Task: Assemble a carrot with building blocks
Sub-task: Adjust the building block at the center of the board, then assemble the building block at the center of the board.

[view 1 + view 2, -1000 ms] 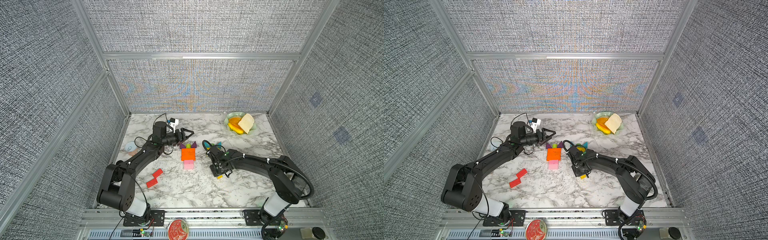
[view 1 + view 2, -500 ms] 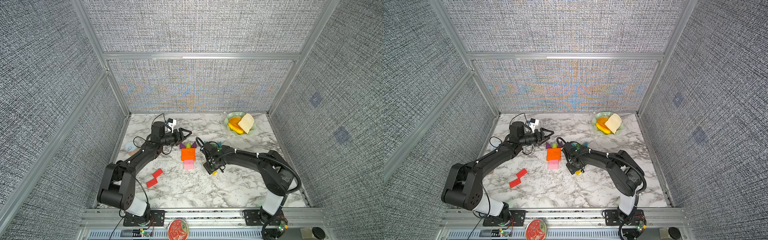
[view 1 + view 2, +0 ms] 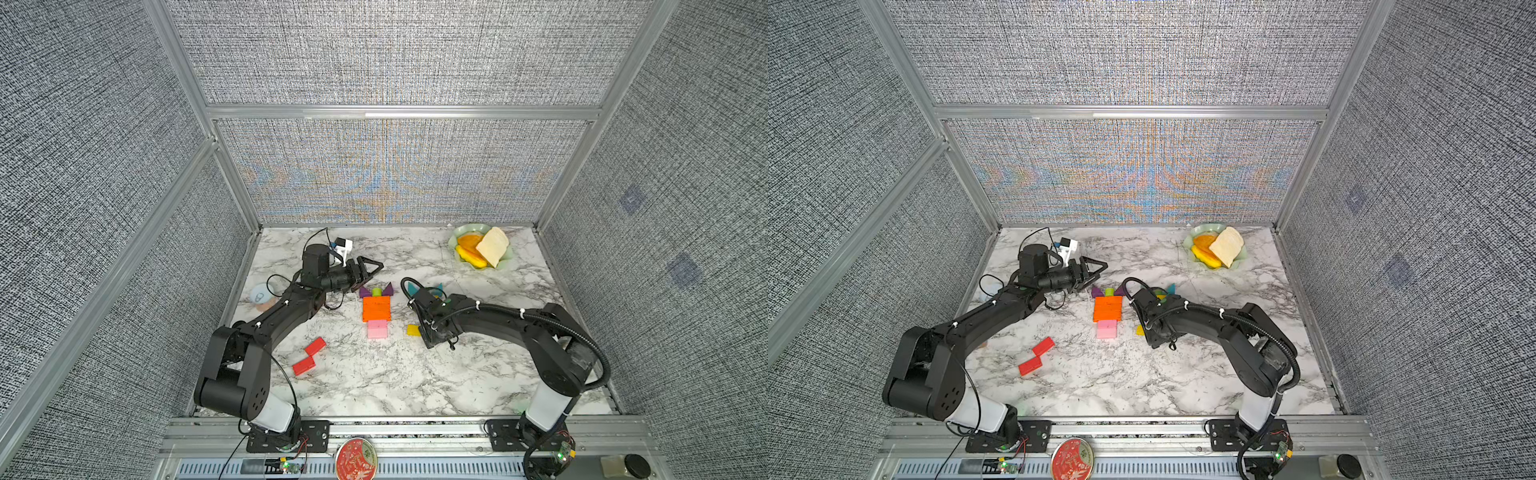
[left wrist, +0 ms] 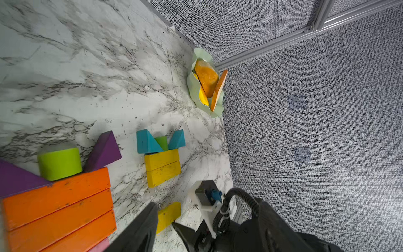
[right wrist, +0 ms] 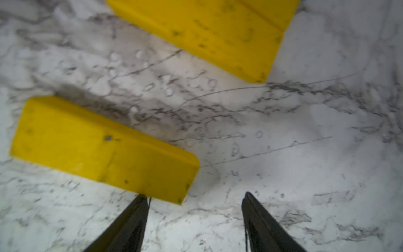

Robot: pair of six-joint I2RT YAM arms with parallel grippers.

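Note:
Orange bars (image 3: 376, 308) lie stacked flat on the marble, with a pink bar (image 3: 377, 330) below them. Purple triangles (image 3: 365, 291) and a lime-green stub (image 3: 376, 292) sit above them. Beside this, two yellow bars (image 4: 162, 167) carry teal triangles (image 4: 146, 143) and a green stub (image 4: 162, 143). A loose yellow bar (image 5: 104, 148) lies on the table, its near edge against one fingertip of my right gripper (image 5: 195, 194), which is open and holds nothing. My left gripper (image 4: 163, 215) hovers behind the purple triangles, jaws well apart and empty.
Two red bars (image 3: 309, 356) lie at the front left. A pale green plate (image 3: 461, 232) with toy fruit slices and a bread slice stands in the back right corner. A small round object (image 3: 261, 296) sits by the left wall.
My right gripper carried the yellow bar leftward towards the pink bar, then opened and left it on the table. The left arm has barely moved.

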